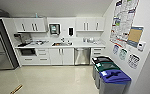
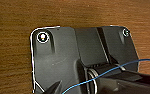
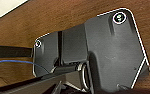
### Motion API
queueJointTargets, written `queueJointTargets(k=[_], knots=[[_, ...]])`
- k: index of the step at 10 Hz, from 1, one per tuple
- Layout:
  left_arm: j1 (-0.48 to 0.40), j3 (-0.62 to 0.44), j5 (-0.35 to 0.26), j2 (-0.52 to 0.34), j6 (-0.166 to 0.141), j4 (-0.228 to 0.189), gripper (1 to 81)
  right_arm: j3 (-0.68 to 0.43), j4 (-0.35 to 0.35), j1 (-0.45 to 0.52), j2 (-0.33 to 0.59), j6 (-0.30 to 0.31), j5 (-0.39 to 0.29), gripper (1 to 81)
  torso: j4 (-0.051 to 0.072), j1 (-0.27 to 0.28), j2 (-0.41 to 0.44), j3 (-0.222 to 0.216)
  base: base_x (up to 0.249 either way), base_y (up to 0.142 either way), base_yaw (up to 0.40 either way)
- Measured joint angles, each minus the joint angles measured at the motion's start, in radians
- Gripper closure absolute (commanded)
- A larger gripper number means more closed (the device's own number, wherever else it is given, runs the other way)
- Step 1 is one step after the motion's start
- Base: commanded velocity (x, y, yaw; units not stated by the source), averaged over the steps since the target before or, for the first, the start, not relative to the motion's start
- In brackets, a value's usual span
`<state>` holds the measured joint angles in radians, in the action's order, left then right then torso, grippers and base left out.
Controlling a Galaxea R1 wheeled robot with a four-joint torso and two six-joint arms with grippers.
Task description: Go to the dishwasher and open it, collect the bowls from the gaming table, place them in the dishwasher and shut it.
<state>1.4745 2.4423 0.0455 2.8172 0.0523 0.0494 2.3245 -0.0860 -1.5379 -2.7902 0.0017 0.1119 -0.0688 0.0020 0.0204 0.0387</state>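
I cannot tell if my pincers are open or shut. The dishwasher (image 1: 82, 56) is far ahead of me, shut, under the white counter (image 1: 86, 45), beside the bins (image 1: 111, 75).

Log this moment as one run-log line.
phase: facing kitchenette | dishwasher: door shut, under counter right of sink | bins: along right wall | bowls: not collected
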Motion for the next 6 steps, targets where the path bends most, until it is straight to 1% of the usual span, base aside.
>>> queueJointTargets(k=[6], knots=[[0.000, 0.001, 0.000, -0.001, 0.000, 0.000, 1.0, 0.001, 0.000, 0.000, -0.005, 0.000, 0.000, 1.0, 0.000, 0.000, 0.000, 0.000, 0.192, 0.000, 0.000]])
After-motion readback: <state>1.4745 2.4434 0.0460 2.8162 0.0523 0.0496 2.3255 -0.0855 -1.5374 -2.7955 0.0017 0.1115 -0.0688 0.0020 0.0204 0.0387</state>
